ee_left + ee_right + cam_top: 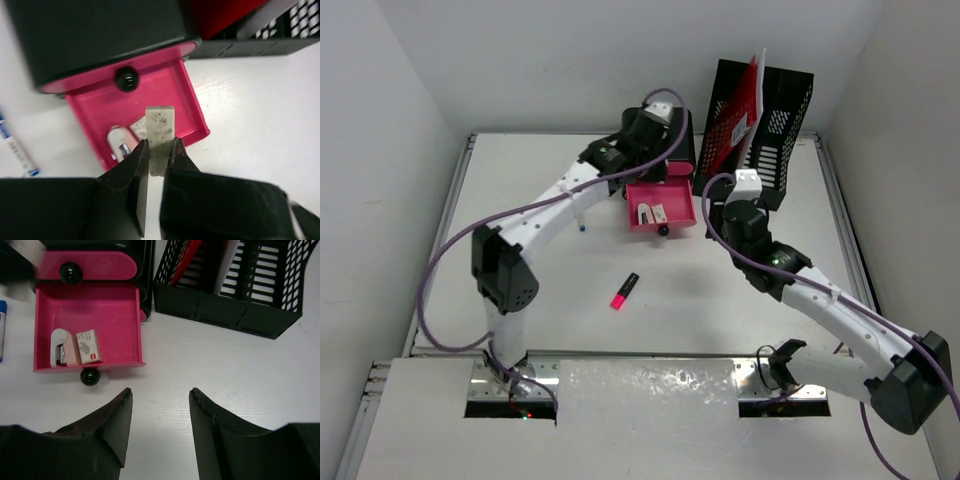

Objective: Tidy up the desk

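My left fingers [142,157] are clamped on the lower end of a pale eraser [160,125], which I hold above the front half of the open pink drawer [192,107]. My right fingers [117,415] are spread apart and empty, hovering high over the tabletop [680,320] to the right of the drawer. The white tabletop spreads under both my arms, out to its side rails.

What worries me is the drop. The eraser hangs close to the drawer's front wall, so a release from here might clip that edge and tumble out. It could also land on the stapler [61,347] or the small box [89,346] and bounce. My right fingers sit too far from the knob to nudge the drawer while my left is over it.

The back and right side of the drawer floor look bare, so I judge there is room to move deeper before letting go. The black cabinet [100,35] overhangs the rear, which limits that. To the right, a strip of bare tabletop separates the drawer from the file rack [225,310]. A pen [15,150] lies just left of the drawer, and a highlighter [625,290] lies well apart, nearer me.
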Controlling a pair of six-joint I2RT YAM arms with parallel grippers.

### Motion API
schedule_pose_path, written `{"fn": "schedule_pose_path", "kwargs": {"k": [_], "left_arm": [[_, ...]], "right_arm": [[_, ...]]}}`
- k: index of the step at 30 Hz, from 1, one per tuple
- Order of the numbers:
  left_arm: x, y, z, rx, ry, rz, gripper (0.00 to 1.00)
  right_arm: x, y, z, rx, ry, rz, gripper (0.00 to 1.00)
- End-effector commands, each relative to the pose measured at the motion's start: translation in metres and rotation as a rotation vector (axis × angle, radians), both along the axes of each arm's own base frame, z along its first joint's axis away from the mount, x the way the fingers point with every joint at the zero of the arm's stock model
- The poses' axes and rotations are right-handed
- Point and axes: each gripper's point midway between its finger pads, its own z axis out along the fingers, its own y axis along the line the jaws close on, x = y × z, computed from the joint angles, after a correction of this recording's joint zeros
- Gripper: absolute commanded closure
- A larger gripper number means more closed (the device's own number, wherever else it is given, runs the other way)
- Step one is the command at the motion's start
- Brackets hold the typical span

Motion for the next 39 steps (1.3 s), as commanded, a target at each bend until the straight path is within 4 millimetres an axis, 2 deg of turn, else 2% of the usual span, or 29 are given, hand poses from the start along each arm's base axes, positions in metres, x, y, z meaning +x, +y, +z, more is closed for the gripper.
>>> {"fn": "schedule_pose_path", "kwargs": {"k": [1, 4, 7, 9, 12, 19, 21, 22, 24, 27, 28, 30, 31, 32, 33, 34, 35, 36, 38, 39], "left_arm": [[0.014, -0.022, -0.052, 0.068, 0.072, -0.053, 1.0], [0.027, -0.031, -0.065, 0.078, 0.074, -0.041, 1.0], [0.031, -0.041, -0.081, 0.065, 0.095, -0.061, 1.0], [0.033, -0.043, -0.094, 0.074, 0.111, -0.056, 1.0], [0.037, -0.046, -0.104, 0.069, 0.112, -0.05, 1.0], [0.038, -0.063, -0.109, -0.004, 0.13, -0.079, 1.0], [0.036, -0.065, -0.102, -0.023, 0.126, -0.084, 0.88], [0.036, -0.064, -0.095, -0.025, 0.113, -0.082, 0.61], [0.035, -0.062, -0.088, -0.022, 0.101, -0.084, 0.43], [0.032, -0.058, -0.063, -0.028, 0.068, -0.096, 0.34], [0.029, -0.057, -0.044, -0.039, 0.046, -0.116, 0.34], [0.027, -0.056, -0.023, -0.05, 0.014, -0.139, 0.34], [0.026, -0.053, 0.003, -0.058, -0.035, -0.152, 0.35], [0.025, -0.051, 0.014, -0.058, -0.062, -0.155, 0.38], [0.028, -0.043, 0.04, -0.062, -0.128, -0.145, 0.46], [0.03, -0.039, 0.052, -0.061, -0.163, -0.136, 0.58], [0.034, -0.033, 0.063, -0.063, -0.197, -0.12, 0.82], [0.042, -0.024, 0.082, -0.073, -0.253, -0.097, 0.96], [0.059, -0.007, 0.093, -0.072, -0.289, -0.041, 1.0], [0.075, 0.008, 0.107, -0.089, -0.325, -0.006, 1.0]], "right_arm": [[-0.006, -0.013, 0.013, 0.019, -0.047, -0.055, 0.53], [-0.012, -0.022, 0.015, 0.014, -0.051, -0.076, 0.53], [-0.017, -0.03, 0.017, 0.013, -0.059, -0.1, 0.53], [-0.02, -0.033, 0.015, 0.012, -0.052, -0.109, 0.53], [-0.023, -0.034, 0.014, 0.029, -0.049, -0.111, 0.53], [-0.024, -0.028, 0.004, 0.039, -0.019, -0.092, 0.53], [-0.023, -0.025, 0.001, 0.043, -0.012, -0.082, 0.53], [-0.022, -0.022, -0.001, 0.046, -0.006, -0.07, 0.53], [-0.021, -0.018, -0.003, 0.051, 0.001, -0.056, 0.53], [-0.018, -0.006, -0.011, 0.063, 0.019, -0.011, 0.53], [-0.016, -0.001, -0.013, 0.072, 0.019, 0.003, 0.53], [-0.014, 0.01, -0.022, 0.084, 0.045, 0.045, 0.53], [-0.011, 0.016, -0.023, 0.098, 0.041, 0.058, 0.52], [-0.01, 0.02, -0.031, 0.106, 0.063, 0.063, 0.51], [-0.009, 0.028, -0.034, 0.126, 0.068, 0.089, 0.51], [-0.008, 0.031, -0.037, 0.133, 0.073, 0.097, 0.51], [-0.007, 0.035, -0.039, 0.151, 0.081, 0.103, 0.51], [-0.006, 0.041, -0.046, 0.164, 0.096, 0.122, 0.51], [-0.005, 0.049, -0.051, 0.196, 0.102, 0.136, 0.51], [-0.004, 0.053, -0.057, 0.206, 0.112, 0.144, 0.51]]}}
